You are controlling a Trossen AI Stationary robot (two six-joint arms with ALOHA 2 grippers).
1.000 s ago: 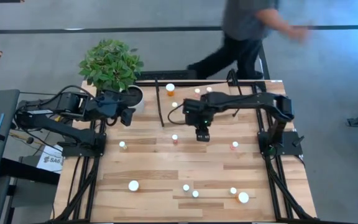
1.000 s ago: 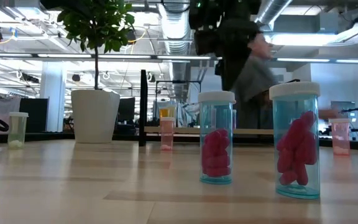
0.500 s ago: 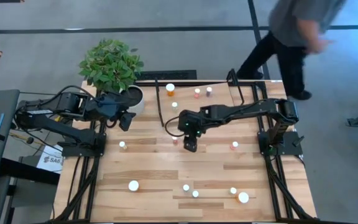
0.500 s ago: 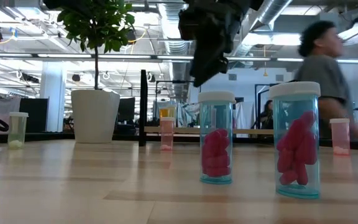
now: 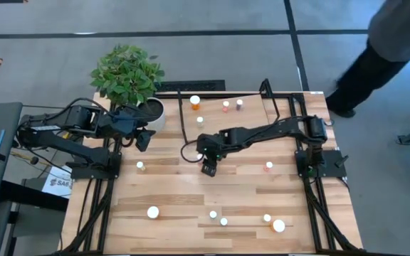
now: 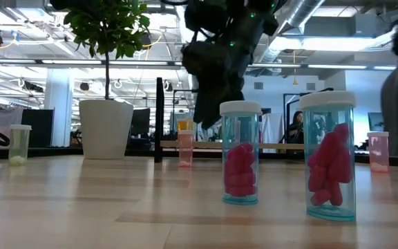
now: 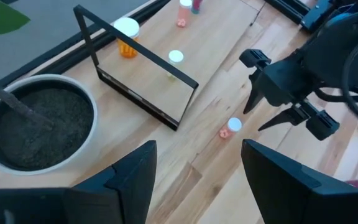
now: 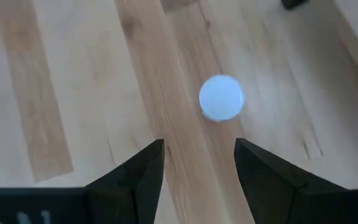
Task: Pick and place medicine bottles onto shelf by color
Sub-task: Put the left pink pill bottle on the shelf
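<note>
My right gripper (image 5: 208, 168) is open over the middle of the table, pointing down. A small pinkish-red bottle with a white cap (image 8: 221, 98) stands upright on the table just past its fingertips. It also shows in the left wrist view (image 7: 230, 126), beside the right gripper (image 7: 272, 115), which does not touch it. My left gripper (image 5: 142, 137) is open and empty by the white plant pot (image 5: 152, 110). The shelf (image 5: 251, 114) stands at the far edge and carries an orange bottle (image 5: 194, 102) and three small ones (image 5: 225, 105).
Loose bottles stand on the table at the left (image 5: 140, 166), at the right (image 5: 268, 166) and along the near edge (image 5: 152, 212) (image 5: 279, 226). Two tall bottles of pink pills (image 6: 241, 153) stand close to the low camera. A person (image 5: 390, 43) walks beyond the far right corner.
My right gripper has moved toward the table's left and near edges and come down toward the pinkish-red bottle in the middle, still open. The person behind the table has walked off to the right.
</note>
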